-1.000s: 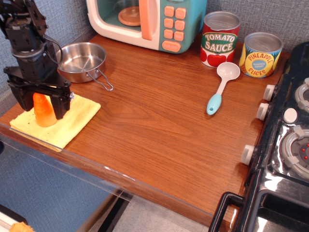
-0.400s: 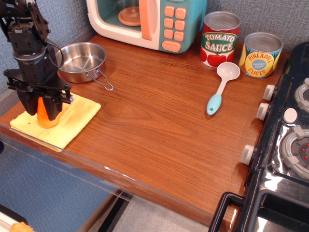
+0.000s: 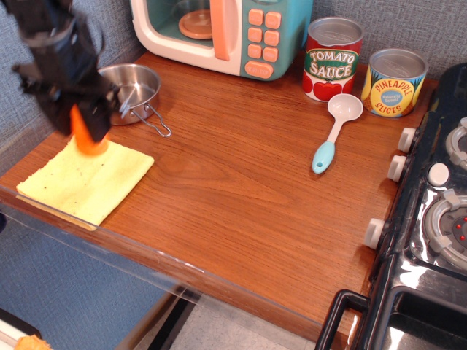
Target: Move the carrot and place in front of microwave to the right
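My black gripper [image 3: 79,122] is shut on the orange carrot [image 3: 85,135] and holds it in the air above the far edge of the yellow cloth [image 3: 84,179] at the left. Only the carrot's lower part shows between the fingers. The teal and white microwave [image 3: 222,33] with an orange handle stands at the back of the wooden counter [image 3: 241,182], well to the right of the gripper.
A small steel pan [image 3: 135,89] sits just behind the gripper. A tomato sauce can [image 3: 332,58] and a pineapple slices can [image 3: 395,82] stand right of the microwave. A teal-handled white spoon [image 3: 335,131] lies in front of them. A black stove [image 3: 430,219] borders the right side.
The gripper closed on the carrot standing on the yellow cloth, then lifted it up off the cloth and slightly back and right.
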You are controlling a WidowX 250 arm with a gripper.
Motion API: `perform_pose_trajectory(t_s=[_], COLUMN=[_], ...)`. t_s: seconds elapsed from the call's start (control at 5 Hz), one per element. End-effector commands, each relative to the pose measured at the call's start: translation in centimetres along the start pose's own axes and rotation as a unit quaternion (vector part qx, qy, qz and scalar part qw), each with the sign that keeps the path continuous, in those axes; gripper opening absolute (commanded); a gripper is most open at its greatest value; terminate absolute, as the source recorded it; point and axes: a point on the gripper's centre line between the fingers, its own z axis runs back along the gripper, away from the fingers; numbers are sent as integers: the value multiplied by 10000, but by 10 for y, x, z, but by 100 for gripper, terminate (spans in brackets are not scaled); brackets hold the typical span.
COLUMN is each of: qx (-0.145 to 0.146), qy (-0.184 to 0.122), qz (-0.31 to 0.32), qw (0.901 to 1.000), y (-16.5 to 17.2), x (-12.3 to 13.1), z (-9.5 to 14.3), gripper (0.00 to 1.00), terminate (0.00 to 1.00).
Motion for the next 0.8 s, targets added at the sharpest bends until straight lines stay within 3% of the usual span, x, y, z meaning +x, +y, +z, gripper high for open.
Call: perform_pose_trajectory(t_s=[0.0,0.2,0.4,0.6], qx=[-226,-323,-673,-833], qy=[-371,-286,-191,-98], qz=[-329,-281,-334,-628], qw=[9985,9987,9970,9945], y=[-26,-34,-53,-82], x=[72,100,118,133], z=[2,-17,-39,-57], gripper=[0,0,0,0], terminate=[0,0,0,0])
